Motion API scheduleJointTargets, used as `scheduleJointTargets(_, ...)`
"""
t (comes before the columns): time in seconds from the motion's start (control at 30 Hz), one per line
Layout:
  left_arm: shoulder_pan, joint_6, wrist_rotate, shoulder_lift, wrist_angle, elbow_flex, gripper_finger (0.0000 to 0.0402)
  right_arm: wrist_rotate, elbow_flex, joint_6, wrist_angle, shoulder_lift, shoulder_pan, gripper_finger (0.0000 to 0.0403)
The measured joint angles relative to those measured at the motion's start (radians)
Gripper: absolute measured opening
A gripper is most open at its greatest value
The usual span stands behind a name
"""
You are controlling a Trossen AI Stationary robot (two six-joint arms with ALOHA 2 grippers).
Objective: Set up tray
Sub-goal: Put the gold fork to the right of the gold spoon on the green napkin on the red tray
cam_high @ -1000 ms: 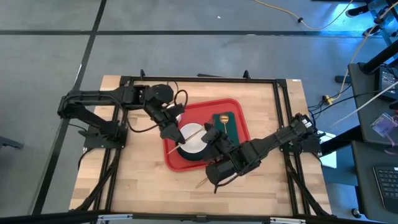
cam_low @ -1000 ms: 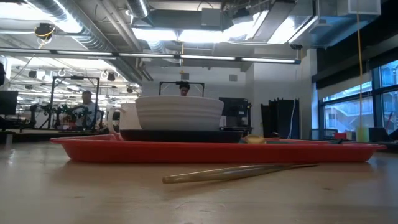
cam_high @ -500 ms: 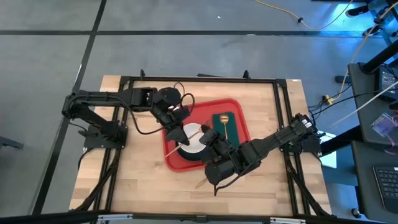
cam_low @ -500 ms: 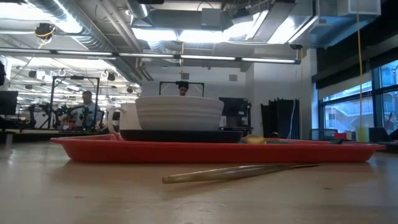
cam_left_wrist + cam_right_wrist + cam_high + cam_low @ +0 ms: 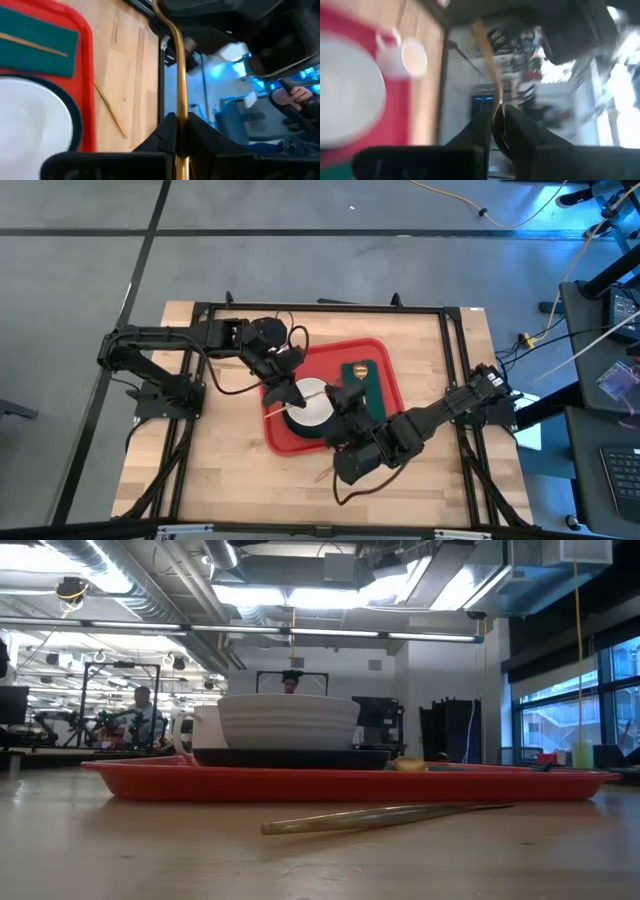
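The red tray (image 5: 380, 355) lies mid-table. It carries a white bowl (image 5: 310, 412) on a dark plate, a white mug (image 5: 402, 57) and a green napkin (image 5: 372, 385) with a gold spoon (image 5: 360, 370) on it. A thin gold utensil (image 5: 300, 396) hangs over the bowl. My left gripper (image 5: 289, 388) is shut on it from the tray's far left. My right gripper (image 5: 336, 391) has its other end between the fingers. The low view shows neither gripper. My left gripper pinches the gold utensil's thin shaft (image 5: 180, 107) between its two fingers. The shaft runs on from the fingers to the right gripper. The utensil hangs clear above the bowl, roughly level. My right gripper has the utensil's other end (image 5: 496, 102) between its two fingers; the blurred view hides more. The fingers come from the tray's near right side.
A second thin gold utensil (image 5: 385, 817) lies on the bare wood just in front of the tray's near edge (image 5: 325, 473). A black frame (image 5: 320, 307) runs around the table. People and equipment show in the room beyond.
My left gripper has stayed over the bowl's left side and closed on the utensil. My right arm has shifted a little toward the table's near edge. The utensil has stayed over the bowl.
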Motion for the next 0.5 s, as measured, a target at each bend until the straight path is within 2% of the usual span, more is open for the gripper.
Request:
scheduleJointTargets(0.07, 0.001, 0.025, -0.013, 0.0, 0.008, 0.0, 0.0018, -0.001, 0.001, 0.166, 0.016, -0.001, 0.004, 0.0068)
scheduleJointTargets(0.17, 0.002, 0.044, -0.022, 0.001, 0.019, 0.0, 0.0018, -0.013, 0.002, 0.294, 0.016, -0.004, 0.007, 0.0095)
scheduleJointTargets(0.33, 0.003, 0.093, -0.081, 0.001, 0.036, 0.0, 0.0018, 0.086, 0.025, 0.521, 0.006, -0.003, 0.026, 0.0133)
scheduleJointTargets(0.5, 0.002, 0.19, -0.221, 0.001, 0.034, 0.0, 0.0018, 0.093, 0.146, 0.704, 0.062, -0.002, 0.05, 0.0154)
